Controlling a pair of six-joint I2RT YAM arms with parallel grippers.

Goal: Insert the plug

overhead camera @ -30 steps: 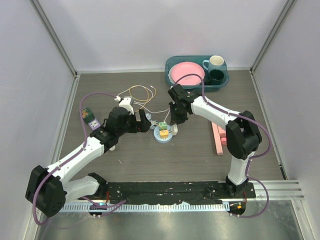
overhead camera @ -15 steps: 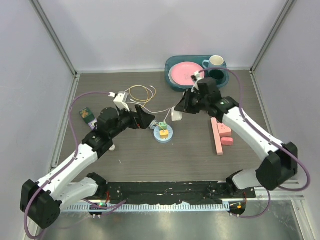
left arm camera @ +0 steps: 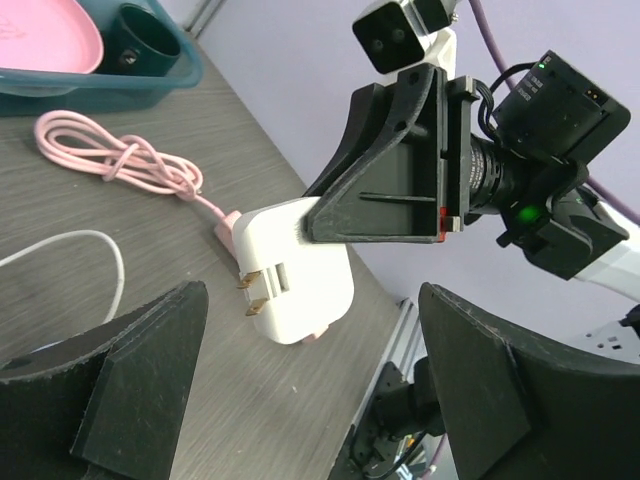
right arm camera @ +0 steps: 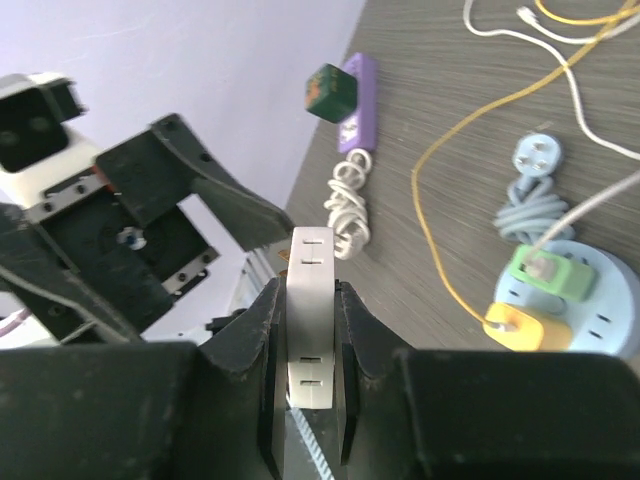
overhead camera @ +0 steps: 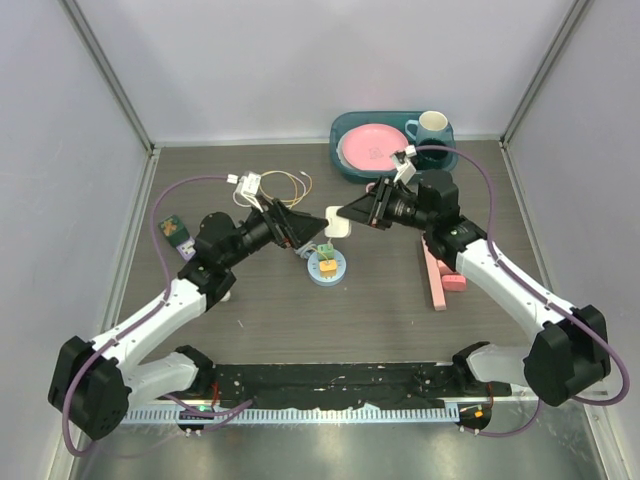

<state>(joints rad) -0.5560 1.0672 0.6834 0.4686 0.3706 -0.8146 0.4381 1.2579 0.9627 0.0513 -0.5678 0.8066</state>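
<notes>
My right gripper (overhead camera: 352, 214) is shut on a white plug adapter (overhead camera: 337, 223) and holds it in the air above the table. In the right wrist view the adapter (right arm camera: 310, 300) stands edge-on between the fingers (right arm camera: 252, 330), slots showing. In the left wrist view the adapter (left arm camera: 297, 292) points two brass prongs toward my left gripper (left arm camera: 312, 350). The left gripper (overhead camera: 303, 228) is open and empty, facing the adapter from the left, a short gap away. A round blue socket hub (overhead camera: 327, 267) with a yellow and a green plug lies just below them.
Loose white and yellow cables (overhead camera: 285, 185) lie behind the left gripper. A green and purple item (overhead camera: 178, 235) sits at the left. A teal tray (overhead camera: 446, 165) with a pink plate and mugs stands at the back right. Pink blocks (overhead camera: 438, 272) lie right of centre.
The right gripper has lifted the white adapter away from the round hub and turned it toward the left gripper. The left gripper has moved right and up and now faces the adapter.
</notes>
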